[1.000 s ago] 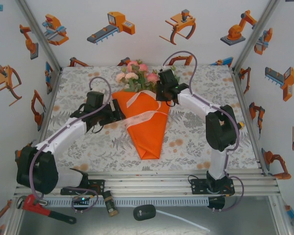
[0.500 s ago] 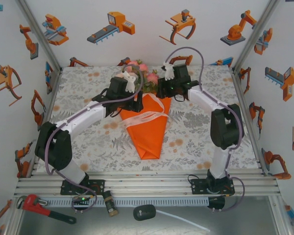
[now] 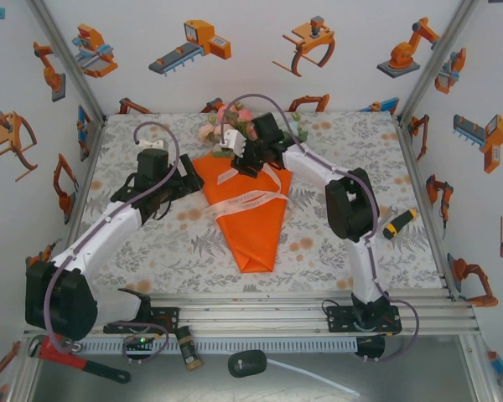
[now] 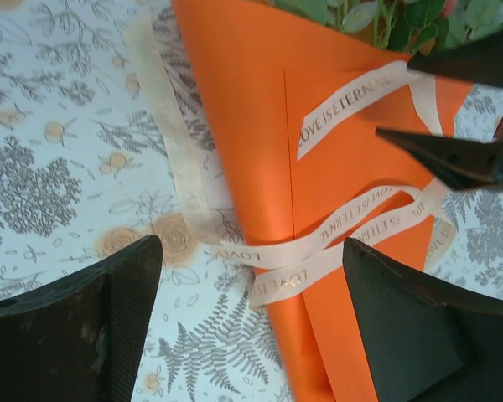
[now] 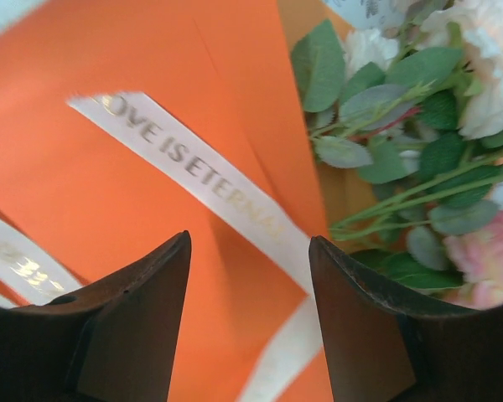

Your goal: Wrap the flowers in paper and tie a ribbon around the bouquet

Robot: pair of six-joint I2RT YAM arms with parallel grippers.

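I am looking at the bouquet (image 3: pixel 253 219) lying in the middle of the tabletop (image 3: pixel 344 230), its pointed end aiming at the near edge and its wide end facing the far edge. The flowers (image 3: pixel 220 126) are spilling out of that wide end, pink and cream heads over green leaves. The orange paper (image 4: pixel 235 109) is folded into a cone around the stems, with one straight overlapping edge running down its front. The ribbon (image 4: pixel 356 219), printed with "LOVE IS ETERNAL", is lying loosely across the cone in a couple of slack bands. One end is trailing off the cone's left side onto the patterned cloth. I am seeing the left gripper (image 3: pixel 193 179) hovering just beside the cone's left edge, its fingers spread wide and holding nothing. The right gripper (image 5: pixel 250 244) is hanging over the upper part of the cone, close to the leaves. Its fingers are apart, with a band of ribbon passing beneath the gap, and nothing is clamped between them.
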